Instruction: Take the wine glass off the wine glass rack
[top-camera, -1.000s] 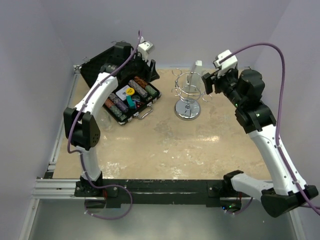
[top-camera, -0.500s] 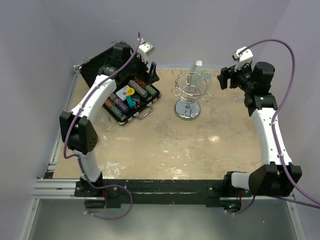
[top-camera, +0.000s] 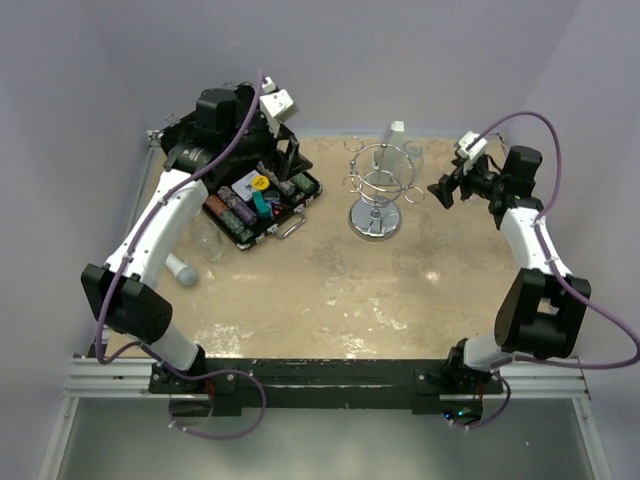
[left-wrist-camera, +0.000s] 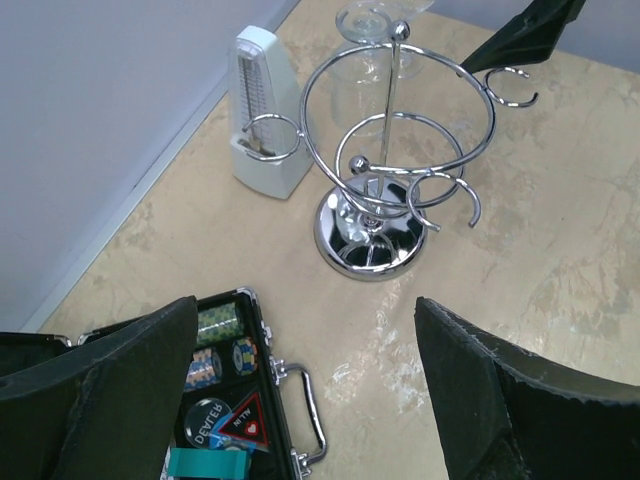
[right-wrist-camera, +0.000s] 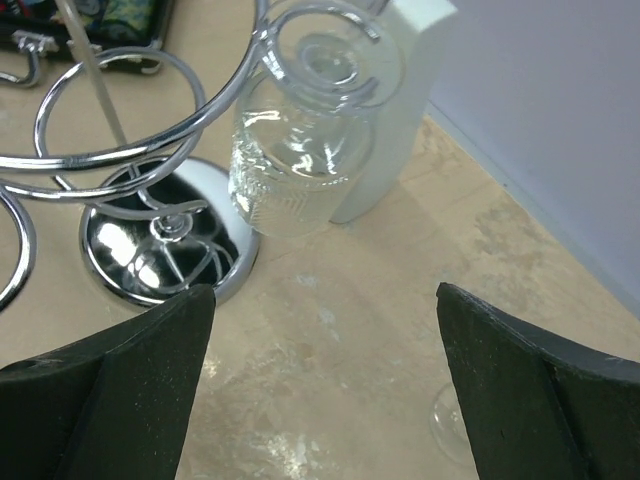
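Observation:
The chrome wine glass rack (top-camera: 375, 190) stands on its round mirrored base at the back middle of the table. A clear wine glass (right-wrist-camera: 300, 140) hangs upside down from a loop on the rack's far right side, next to a white metronome. The rack (left-wrist-camera: 385, 170) and the glass (left-wrist-camera: 365, 60) also show in the left wrist view. My right gripper (top-camera: 441, 190) is open and empty, right of the rack and pointing at it, with the glass ahead of its fingers (right-wrist-camera: 100, 390). My left gripper (top-camera: 290, 160) is open and empty above the chip case, left of the rack.
An open black poker chip case (top-camera: 262, 195) lies left of the rack. The white metronome (top-camera: 395, 135) stands behind the rack. A clear glass base (right-wrist-camera: 445, 430) rests on the table near my right gripper. A grey object (top-camera: 183, 270) lies at the left.
My right arm has swung out to the right and dropped lower, its gripper now further from the rack. My left arm has pulled back and up, uncovering the grey object on the table.

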